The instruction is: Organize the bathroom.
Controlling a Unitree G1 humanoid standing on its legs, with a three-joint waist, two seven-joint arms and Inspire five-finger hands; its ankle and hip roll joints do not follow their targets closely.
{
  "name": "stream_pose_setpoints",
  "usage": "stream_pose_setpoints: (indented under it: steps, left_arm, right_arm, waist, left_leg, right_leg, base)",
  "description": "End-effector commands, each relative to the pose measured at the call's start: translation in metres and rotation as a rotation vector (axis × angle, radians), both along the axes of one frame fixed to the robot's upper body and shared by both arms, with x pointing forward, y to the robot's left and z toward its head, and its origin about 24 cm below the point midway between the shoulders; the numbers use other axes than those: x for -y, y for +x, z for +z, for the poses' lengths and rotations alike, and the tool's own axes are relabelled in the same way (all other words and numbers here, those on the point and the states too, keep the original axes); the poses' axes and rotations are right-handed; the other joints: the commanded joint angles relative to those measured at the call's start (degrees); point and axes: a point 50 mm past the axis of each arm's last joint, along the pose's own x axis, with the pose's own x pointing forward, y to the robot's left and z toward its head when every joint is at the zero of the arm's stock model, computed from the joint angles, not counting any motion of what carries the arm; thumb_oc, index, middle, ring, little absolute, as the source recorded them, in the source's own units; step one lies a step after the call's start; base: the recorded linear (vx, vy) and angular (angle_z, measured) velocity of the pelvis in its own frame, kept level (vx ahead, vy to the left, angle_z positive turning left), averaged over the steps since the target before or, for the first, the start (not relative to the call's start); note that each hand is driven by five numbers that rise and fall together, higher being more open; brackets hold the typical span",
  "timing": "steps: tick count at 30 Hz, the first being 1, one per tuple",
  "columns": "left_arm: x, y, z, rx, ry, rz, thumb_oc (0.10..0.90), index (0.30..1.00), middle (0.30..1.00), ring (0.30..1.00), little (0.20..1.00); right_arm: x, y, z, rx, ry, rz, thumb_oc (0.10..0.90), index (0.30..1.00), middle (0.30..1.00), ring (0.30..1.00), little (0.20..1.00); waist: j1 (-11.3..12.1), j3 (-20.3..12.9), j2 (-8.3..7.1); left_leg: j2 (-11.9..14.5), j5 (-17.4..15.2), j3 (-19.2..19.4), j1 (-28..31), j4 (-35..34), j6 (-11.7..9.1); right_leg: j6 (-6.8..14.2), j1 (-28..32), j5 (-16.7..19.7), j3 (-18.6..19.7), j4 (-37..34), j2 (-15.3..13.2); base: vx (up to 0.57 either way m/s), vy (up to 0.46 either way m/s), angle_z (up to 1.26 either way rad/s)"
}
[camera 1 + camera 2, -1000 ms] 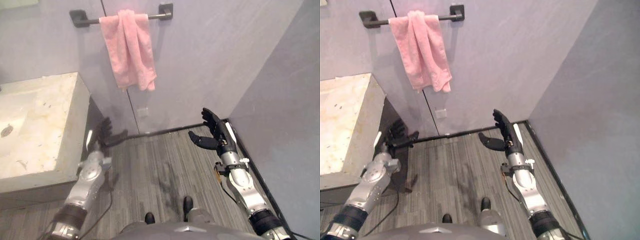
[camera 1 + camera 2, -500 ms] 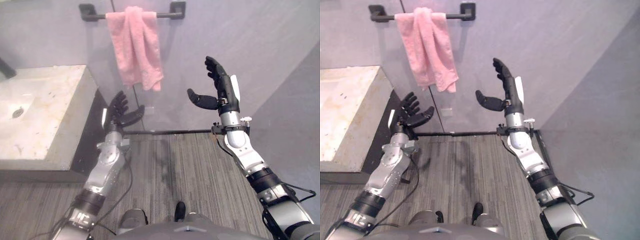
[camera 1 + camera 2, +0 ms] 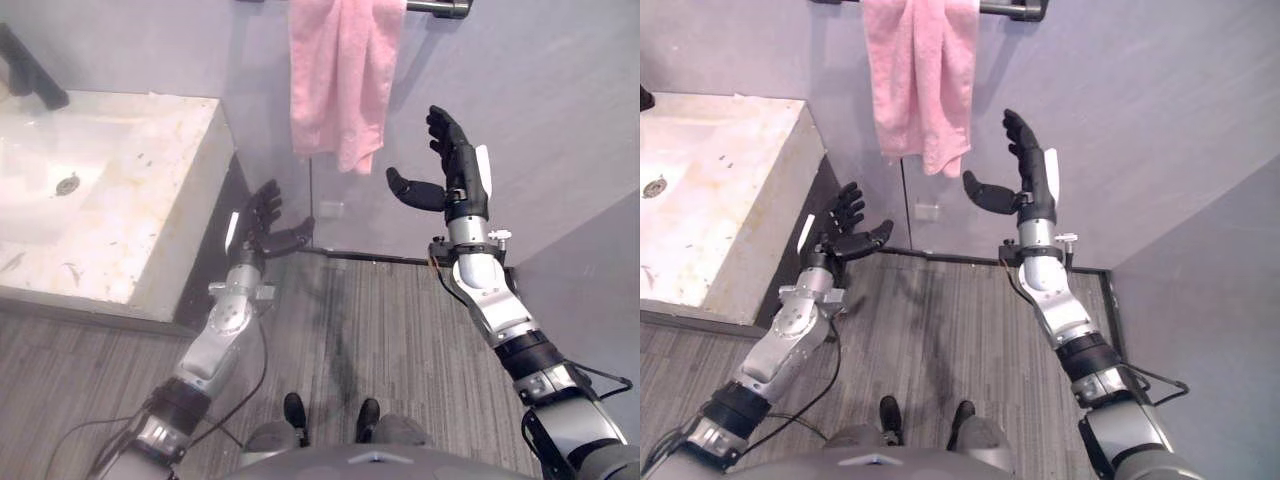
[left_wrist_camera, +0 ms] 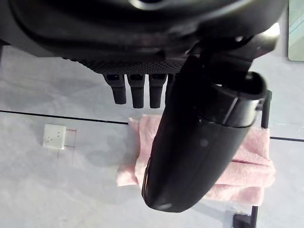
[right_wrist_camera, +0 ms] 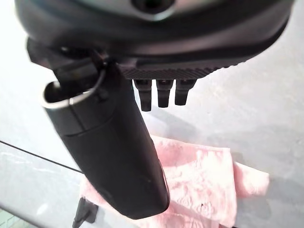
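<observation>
Towel (image 3: 340,80) hangs bunched over the wall bar (image 3: 440,8), pink, soft and light; it will likely sag and slide if pulled, so best pinched at its lower hem. Right hand (image 3: 452,170), fingers spread, hovers just beside that hem; left hand (image 3: 262,222), also spread, sits lower near the sink counter (image 3: 180,200). Open floor (image 3: 380,330) lies between.

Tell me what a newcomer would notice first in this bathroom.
The pink towel hanging bunched over the dark wall rail catches the eye first. Just below and to its right, the right robot hand is raised with fingers straight and thumb spread, close to the towel's lower edge but not touching it. The left robot hand is open lower down, beside the pale stone sink counter on the left.
</observation>
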Motion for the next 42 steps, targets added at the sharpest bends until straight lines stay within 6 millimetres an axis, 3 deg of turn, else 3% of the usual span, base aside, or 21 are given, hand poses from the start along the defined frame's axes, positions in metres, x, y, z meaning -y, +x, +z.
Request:
stream_pose_setpoints:
  steps: [1, 4, 5, 6, 7, 8, 12, 15, 16, 17, 19, 22, 25, 26, 34, 42]
  left_arm:
    - [0.017, 0.004, 0.057, 0.297, -0.008, -0.144, 0.8, 0.9, 0.9, 0.9, 0.9]
    - [0.015, 0.002, 0.057, 0.3, -0.011, -0.113, 0.8, 0.9, 0.9, 0.9, 0.9]
    - [0.011, 0.001, 0.059, 0.315, -0.014, -0.063, 0.8, 0.9, 0.9, 0.9, 0.9]
    - [0.01, 0.001, 0.061, 0.326, -0.008, -0.047, 0.8, 0.9, 0.9, 0.9, 0.9]
    - [0.006, -0.001, 0.063, 0.354, 0.004, 0.006, 0.8, 0.9, 0.9, 0.9, 0.9]
    - [0.003, -0.001, 0.065, 0.362, 0.007, 0.046, 0.8, 0.9, 0.9, 0.9, 0.9]
    - [-0.002, 0.005, 0.07, 0.382, 0.02, 0.122, 0.8, 0.9, 0.9, 0.9, 0.9]
    - [0.001, 0.004, 0.075, 0.398, 0.01, 0.12, 0.8, 0.9, 0.9, 0.9, 0.9]
    - [0.003, 0.004, 0.079, 0.399, 0.005, 0.12, 0.8, 0.9, 0.9, 0.9, 0.9]
    - [0.003, 0.004, 0.08, 0.391, -0.014, 0.116, 0.8, 0.9, 0.9, 0.9, 0.9]
    - [0.004, 0.004, 0.079, 0.38, -0.024, 0.103, 0.8, 0.9, 0.9, 0.9, 0.9]
    - [0.007, 0.005, 0.076, 0.386, -0.034, 0.064, 0.8, 0.9, 0.9, 0.9, 0.9]
    - [0.011, 0.004, 0.076, 0.379, -0.038, 0.032, 0.8, 0.9, 0.9, 0.9, 0.9]
    - [0.015, 0.003, 0.075, 0.39, -0.044, 0.016, 0.8, 0.9, 0.9, 0.9, 0.9]
    - [0.032, -0.001, 0.068, 0.36, -0.043, -0.048, 0.8, 0.9, 0.9, 0.9, 0.9]
    - [0.025, -0.003, 0.061, 0.346, -0.014, -0.006, 0.8, 0.9, 0.9, 0.9, 0.9]
  right_arm:
    - [0.008, -0.003, 0.057, 0.274, 0.035, -0.039, 0.8, 0.9, 0.9, 0.9, 0.9]
    - [0.0, 0.0, 0.064, 0.292, 0.007, -0.037, 0.8, 0.9, 0.9, 0.9, 0.9]
    - [-0.007, 0.001, 0.069, 0.303, -0.004, -0.022, 0.8, 0.9, 0.9, 0.9, 0.9]
    - [-0.009, 0.001, 0.07, 0.303, 0.0, -0.011, 0.8, 0.9, 0.9, 0.9, 0.9]
    - [-0.015, 0.002, 0.075, 0.308, 0.005, 0.021, 0.8, 0.9, 0.9, 0.9, 0.9]
    - [-0.02, 0.003, 0.078, 0.317, -0.006, 0.032, 0.8, 0.9, 0.9, 0.9, 0.9]
    - [-0.02, 0.009, 0.082, 0.301, -0.012, 0.015, 0.8, 0.9, 0.9, 0.9, 0.9]
    - [-0.018, 0.008, 0.087, 0.317, -0.058, -0.004, 0.8, 0.9, 0.9, 0.9, 0.9]
    - [-0.017, 0.005, 0.091, 0.321, -0.066, 0.004, 0.8, 0.9, 0.9, 0.9, 0.9]
    - [-0.017, 0.003, 0.091, 0.313, -0.059, 0.02, 0.8, 0.9, 0.9, 0.9, 0.9]
    - [-0.017, 0.003, 0.088, 0.299, -0.063, 0.041, 0.8, 0.9, 0.9, 0.9, 0.9]
    - [-0.023, 0.009, 0.085, 0.26, -0.049, 0.092, 0.8, 0.9, 0.9, 0.9, 0.9]
    - [-0.024, 0.008, 0.085, 0.254, -0.053, 0.127, 0.8, 0.9, 0.9, 0.9, 0.9]
    - [-0.023, 0.006, 0.086, 0.26, -0.063, 0.141, 0.8, 0.9, 0.9, 0.9, 0.9]
    - [-0.025, 0.008, 0.086, 0.228, -0.043, 0.209, 0.8, 0.9, 0.9, 0.9, 0.9]
    - [-0.026, 0.017, 0.083, 0.184, -0.024, 0.205, 0.8, 0.9, 0.9, 0.9, 0.9]
  waist:
    - [0.1, -6.0, -1.86]
    - [0.4, -6.1, -2.42]
    - [0.7, -6.3, -3.02]
    - [0.8, -6.4, -3.24]
    - [0.9, -6.3, -3.97]
    - [0.8, -6.2, -4.33]
    - [-0.3, -6.2, -4.42]
    - [-1.0, -6.5, -5.27]
    - [-1.1, -6.2, -6.03]
    - [-0.9, -6.0, -6.43]
    - [-0.3, -5.7, -6.86]
    - [0.7, -6.5, -6.98]
    - [0.5, -7.2, -6.4]
    - [0.4, -7.0, -6.7]
    - [-0.5, -8.4, -5.26]
    - [0.7, -9.3, -4.93]
  left_leg:
    - [0.2, -1.3, -2.2, -0.4, -0.6, -1.5]
    - [-0.3, -1.6, -1.7, 0.2, -0.8, -2.0]
    - [-0.8, -2.1, -0.9, 0.5, -0.8, -2.4]
    - [-1.0, -2.3, -0.6, 0.6, -0.8, -2.5]
    - [-1.6, -3.4, 0.5, 1.1, -0.8, -2.8]
    - [-2.1, -4.2, 1.1, 1.7, -0.8, -2.7]
    - [-3.0, -6.1, -0.1, 3.7, -0.8, -1.4]
    - [-3.9, -7.5, 0.8, 1.8, 8.5, -2.9]
    - [-3.8, -6.3, 0.6, -1.7, 18.1, -4.7]
    - [-3.5, -5.4, 0.0, -4.3, 23.3, -5.8]
    - [-3.2, -5.6, -1.0, -6.8, 26.1, -5.9]
    - [-1.3, -8.0, -2.2, -4.6, 16.1, -4.0]
    - [1.6, -4.8, -2.8, -2.3, 6.4, -4.7]
    - [2.2, -3.3, -3.8, -3.5, 7.3, -5.5]
    - [1.5, -2.7, -2.7, -0.5, 0.2, -4.6]
    - [0.5, -3.2, -2.0, 0.5, -0.5, -3.5]
  right_leg:
    - [5.2, -3.8, -4.0, 3.2, 13.8, -2.5]
    - [4.9, -1.6, -4.1, 1.0, 2.2, -1.5]
    - [4.6, 0.2, -3.6, -0.6, -6.2, -0.5]
    - [4.7, 0.6, -2.8, -1.0, -9.1, -0.1]
    - [5.0, 0.7, 0.2, -2.0, -16.3, 1.1]
    - [5.3, -0.3, 2.5, -2.5, -18.9, 1.3]
    - [4.5, -2.7, 3.2, 1.7, -18.4, 3.2]
    - [2.9, -1.0, 3.0, 4.6, -19.3, 4.0]
    - [1.8, 0.4, 2.6, 5.9, -19.5, 4.1]
    - [1.1, 1.2, 2.3, 6.4, -19.5, 4.2]
    - [0.7, 2.7, 1.6, 6.4, -19.5, 4.2]
    - [0.8, 4.5, 0.4, 6.6, -20.6, 4.7]
    - [1.2, 5.4, -0.1, 6.6, -22.0, 5.1]
    - [1.4, 5.6, -0.2, 6.7, -22.3, 4.7]
    - [3.0, 4.7, -1.3, 5.7, -19.9, 2.9]
    - [3.8, 5.1, -2.5, 4.0, -17.6, 1.4]
  base:
    - [0.22, 0.007, 0.26]
    - [0.23, -0.082, 0.14]
    - [0.17, -0.096, -0.22]
    - [0.24, -0.146, -0.36]
    - [0.19, -0.115, -0.36]
    - [0.26, -0.131, -0.4]
    - [0.25, -0.097, -0.11]
    - [0.21, -0.057, 0.27]
    - [0.2, -0.066, 0.3]
    - [0.22, -0.05, 0.35]
    - [0.16, 0.009, 0.16]
    - [0.25, 0.098, -0.13]
    - [0.19, 0.101, -0.12]
    - [0.12, 0.073, -0.01]
    - [0.13, 0.114, -0.02]
    - [0.13, 0.098, 0.0]
